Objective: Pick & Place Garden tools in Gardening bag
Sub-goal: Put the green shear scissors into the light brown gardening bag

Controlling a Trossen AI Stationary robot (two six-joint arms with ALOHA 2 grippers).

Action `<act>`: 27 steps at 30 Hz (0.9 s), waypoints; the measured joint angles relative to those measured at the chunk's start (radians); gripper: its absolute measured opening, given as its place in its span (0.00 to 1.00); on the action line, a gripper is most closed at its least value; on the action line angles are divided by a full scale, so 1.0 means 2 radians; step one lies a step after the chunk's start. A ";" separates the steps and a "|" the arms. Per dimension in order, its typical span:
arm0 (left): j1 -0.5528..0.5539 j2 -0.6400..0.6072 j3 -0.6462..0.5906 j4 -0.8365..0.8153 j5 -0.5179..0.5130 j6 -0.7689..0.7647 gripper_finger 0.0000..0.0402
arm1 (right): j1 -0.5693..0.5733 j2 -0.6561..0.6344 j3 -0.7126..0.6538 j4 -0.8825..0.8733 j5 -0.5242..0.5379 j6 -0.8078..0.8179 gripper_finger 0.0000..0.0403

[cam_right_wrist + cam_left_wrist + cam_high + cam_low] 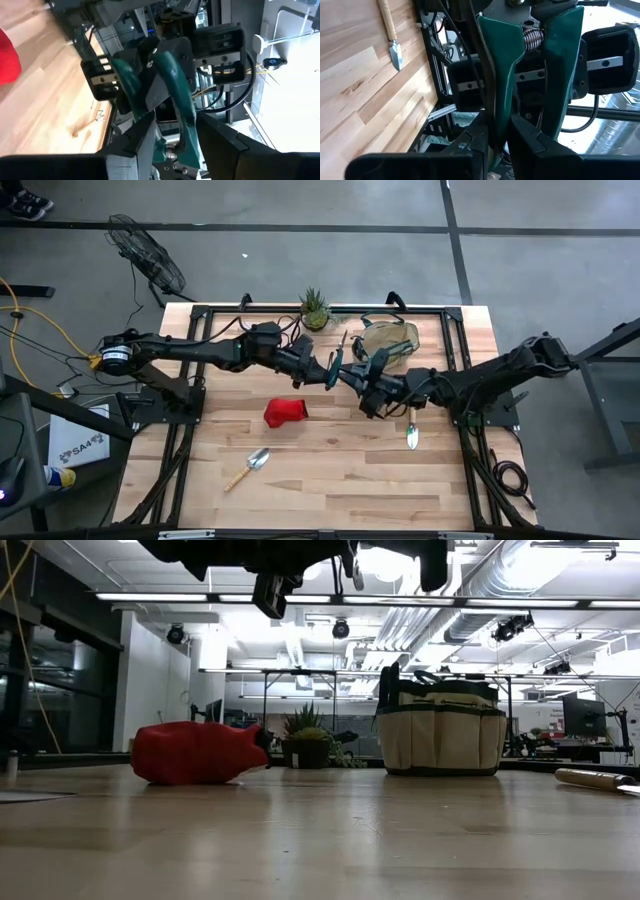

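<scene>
The teal-handled metal pruning shears (pixel 335 361) hung mid-frame, clenched by the left gripper (pixel 495 145) alone. They looked hard, smooth and springy, so the handles seemed the safest hold. Lower down lay 2 silver wooden-handled trowels (pixel 258 462) and a soft red glove (pixel 283 412). The tan fabric bag (pixel 392 340) sat upper right, partly hidden by the right arm.

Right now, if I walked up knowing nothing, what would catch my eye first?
Probably the two dark arms meeting in mid-air above the table's middle, the left pincer alone gripping teal-handled pruning shears. Next, the red glove on the bare wood, and the tan gardening bag at the back beside a spiky potted plant.
</scene>
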 joint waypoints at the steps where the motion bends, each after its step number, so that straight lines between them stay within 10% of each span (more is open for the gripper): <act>1: 0.000 0.000 0.000 -0.002 0.000 0.000 0.10 | -0.002 0.003 0.000 0.003 0.000 -0.002 0.34; 27: 0.000 0.000 0.000 -0.011 0.016 -0.004 0.10 | -0.027 0.009 0.000 0.042 -0.067 -0.040 0.33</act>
